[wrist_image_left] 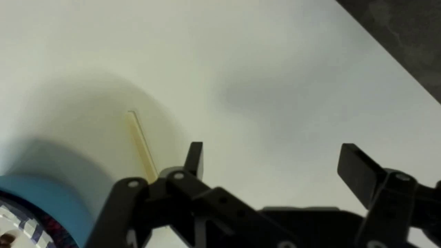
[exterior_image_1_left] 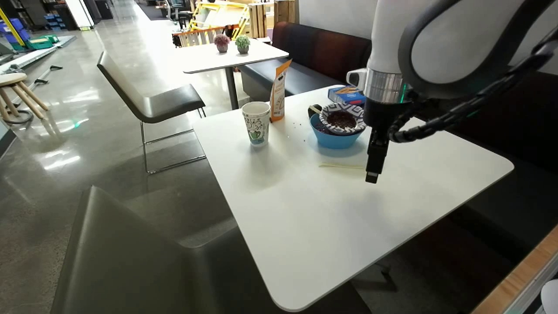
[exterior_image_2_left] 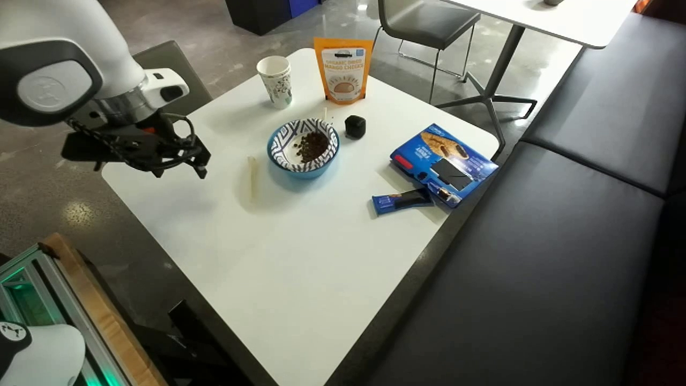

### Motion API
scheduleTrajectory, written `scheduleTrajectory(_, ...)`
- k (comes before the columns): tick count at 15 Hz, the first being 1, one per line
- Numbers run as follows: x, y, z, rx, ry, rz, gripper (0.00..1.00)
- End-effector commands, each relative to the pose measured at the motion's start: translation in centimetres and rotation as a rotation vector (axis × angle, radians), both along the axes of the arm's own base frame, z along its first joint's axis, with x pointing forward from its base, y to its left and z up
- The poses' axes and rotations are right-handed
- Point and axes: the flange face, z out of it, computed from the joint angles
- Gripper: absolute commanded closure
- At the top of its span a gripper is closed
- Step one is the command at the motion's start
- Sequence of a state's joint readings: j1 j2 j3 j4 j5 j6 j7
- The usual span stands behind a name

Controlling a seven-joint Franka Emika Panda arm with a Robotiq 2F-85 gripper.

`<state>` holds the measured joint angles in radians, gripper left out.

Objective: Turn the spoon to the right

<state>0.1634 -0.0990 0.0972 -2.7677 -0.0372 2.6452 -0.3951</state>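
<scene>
The spoon is a thin pale tan stick. It lies flat on the white table beside the blue bowl in both exterior views. In the wrist view the spoon runs down from left of centre, and its lower part is hidden behind the left finger. My gripper is open and empty, with its fingers wide apart in the wrist view. It hangs above the table to one side of the spoon, apart from it, in both exterior views.
The blue bowl, with a patterned bowl in it, stands close to the spoon. A white paper cup, an orange pouch, a black object, a blue box and a blue wrapper are on the table.
</scene>
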Motion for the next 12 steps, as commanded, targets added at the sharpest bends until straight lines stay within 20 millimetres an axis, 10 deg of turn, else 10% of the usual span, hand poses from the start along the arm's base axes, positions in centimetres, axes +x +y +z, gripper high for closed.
scheduleTrajectory(1,0.7,-1.5,-3.3,-0.048,0.017,0.12,0.0)
scheduleTrajectory(12,7.1,-2.4,-7.8,-0.047,-0.012,0.211,0.0)
